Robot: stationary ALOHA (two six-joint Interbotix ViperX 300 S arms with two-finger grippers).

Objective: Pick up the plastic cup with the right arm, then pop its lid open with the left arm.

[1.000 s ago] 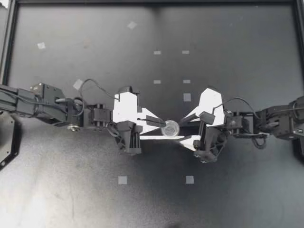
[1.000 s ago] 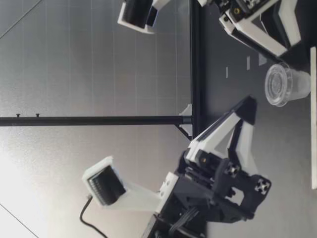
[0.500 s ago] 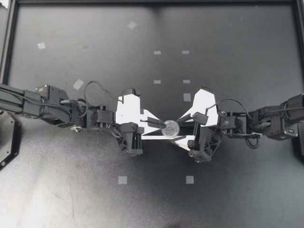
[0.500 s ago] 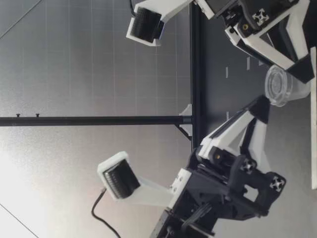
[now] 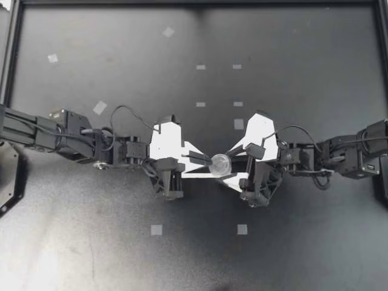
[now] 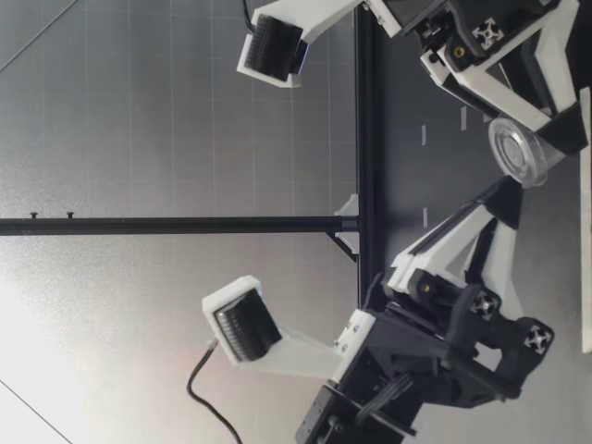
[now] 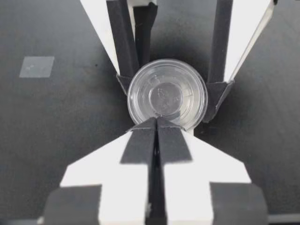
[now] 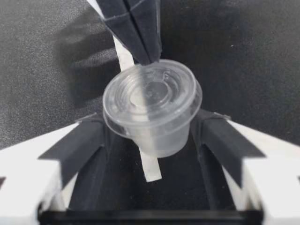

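A small clear plastic cup (image 5: 219, 162) with a lid rests between the two arms at the table's middle. My left gripper (image 5: 210, 159) is shut, pressing on the cup's rim (image 7: 157, 119) with its tips. My right gripper (image 5: 232, 163) stands open, a finger on either side of the cup (image 8: 152, 101). I cannot tell whether its pads (image 8: 213, 136) press on the cup. In the low view the cup (image 6: 521, 150) is tilted but still on the table, its lid turned toward that camera, with my left gripper (image 6: 511, 192) at its rim.
Several pale tape squares dot the black table, among them one (image 5: 156, 230) and another (image 5: 242, 229) nearer the front and one (image 5: 238, 123) just behind the right gripper. A black frame rail (image 5: 12, 60) borders the table's left edge.
My left gripper has come down on the cup's rim and tilted it. My right gripper has moved in leftward, so its fingers now flank the cup.
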